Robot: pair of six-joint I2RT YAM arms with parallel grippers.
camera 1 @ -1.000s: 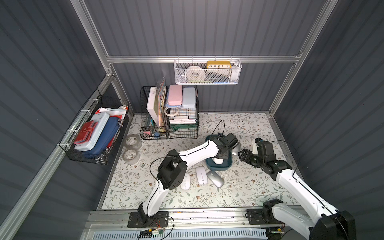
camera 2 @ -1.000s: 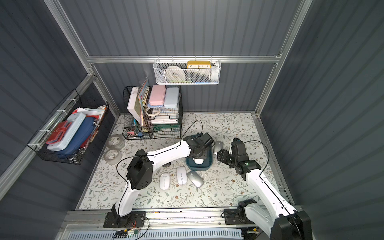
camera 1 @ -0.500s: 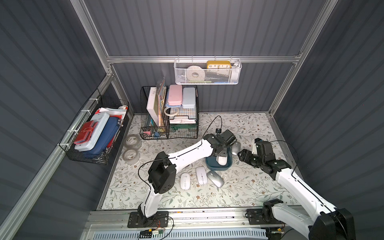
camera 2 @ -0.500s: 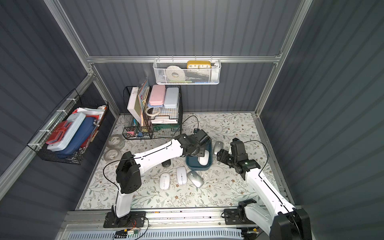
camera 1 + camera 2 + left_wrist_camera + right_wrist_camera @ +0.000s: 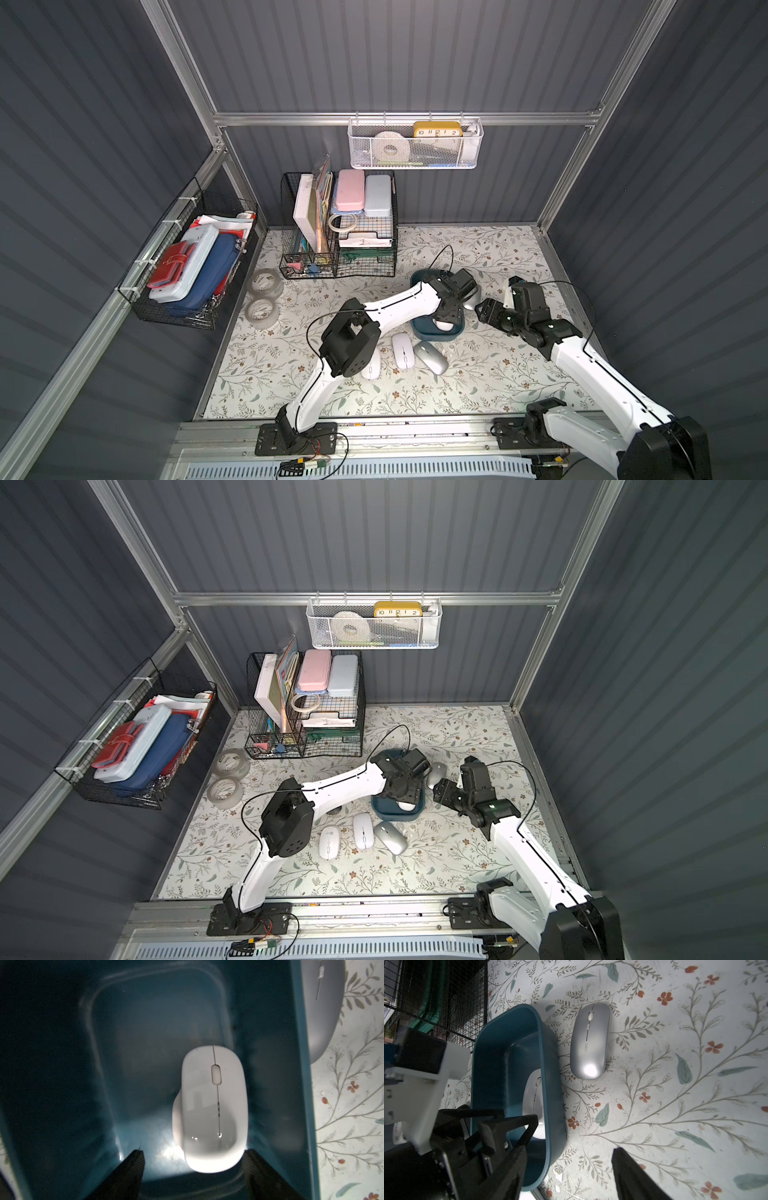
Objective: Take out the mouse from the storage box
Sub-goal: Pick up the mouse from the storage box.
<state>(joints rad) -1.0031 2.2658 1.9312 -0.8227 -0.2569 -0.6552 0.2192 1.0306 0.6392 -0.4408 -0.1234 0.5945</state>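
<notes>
The white mouse point(image 5: 442, 326) lies at the 6 o'clock end of the storage box point(image 5: 419, 329). The left claw point(image 5: 193, 1153), open and empty, straddles it: the grasp is in hand, and next it likely must close and lift. The right claw point(image 5: 571, 1149) hangs open, empty, at the box's 3 o'clock.

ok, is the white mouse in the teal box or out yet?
In. The white mouse lies on the storage box floor, with the left hand open around its end.
</notes>
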